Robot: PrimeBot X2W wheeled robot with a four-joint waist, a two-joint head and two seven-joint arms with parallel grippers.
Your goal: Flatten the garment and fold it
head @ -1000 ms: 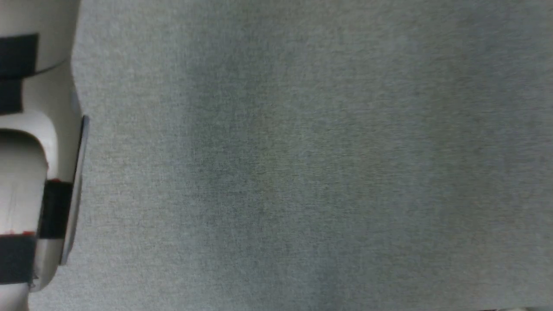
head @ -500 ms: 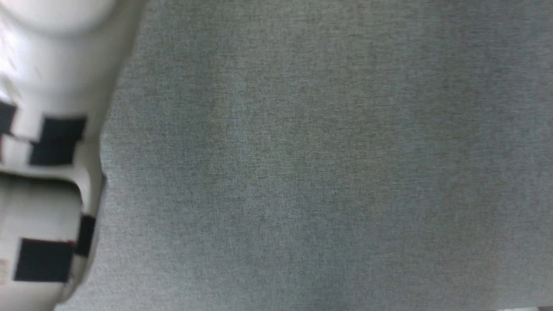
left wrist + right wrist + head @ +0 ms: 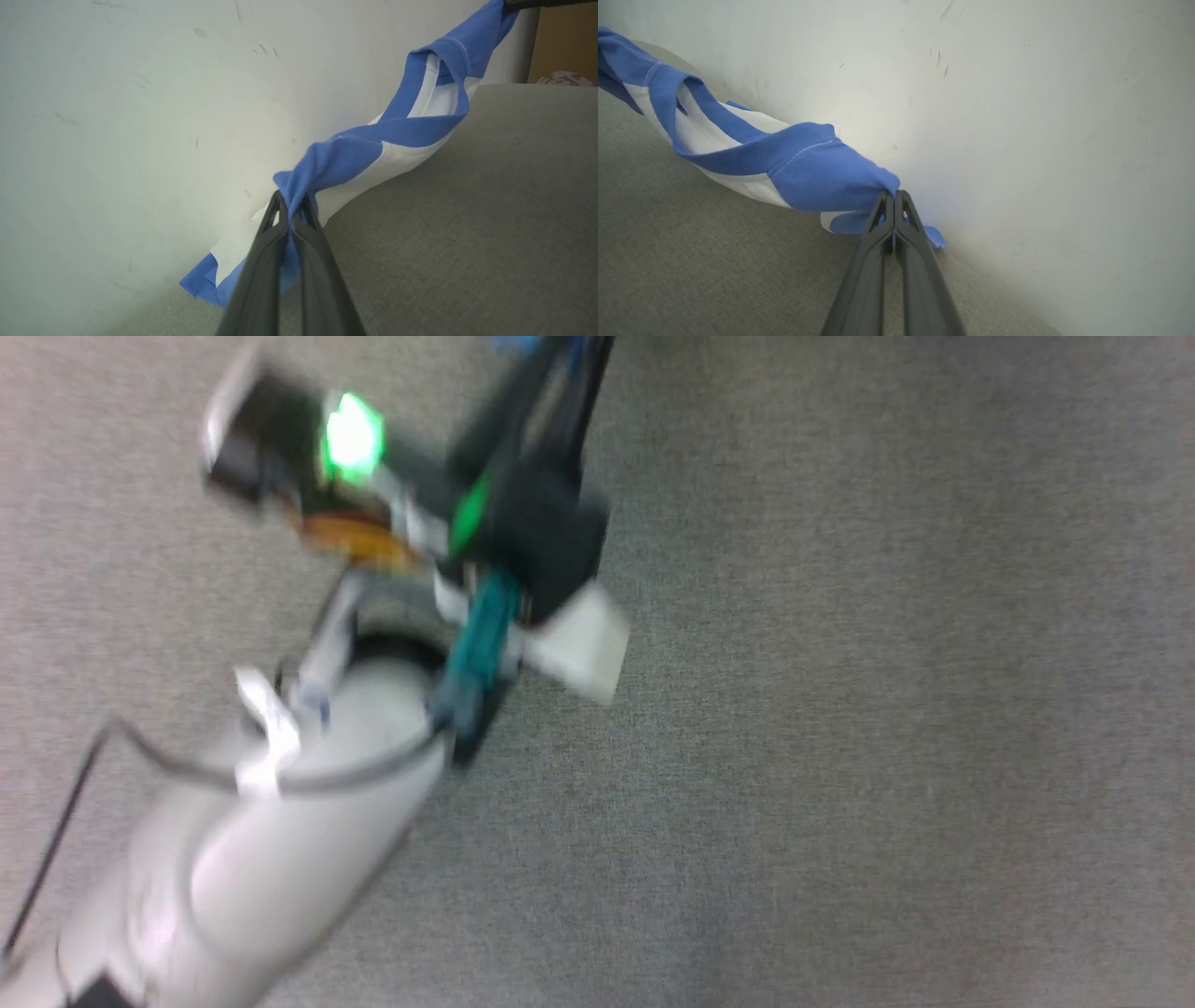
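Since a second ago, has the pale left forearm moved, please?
Yes: the left forearm reaches further right over featureless grey fabric.

Grey fabric surface [image 3: 467, 210] meets scuffed white wall [image 3: 117, 116].

Surface: flat grey woven-fabric covering [image 3: 887, 709] with a fine heathered weave, spanning the head view. Contents: hanging end of a soft white T-shirt with blue sleeves [image 3: 397, 149], lower left of the left wrist view; contact with the covering uncertain.
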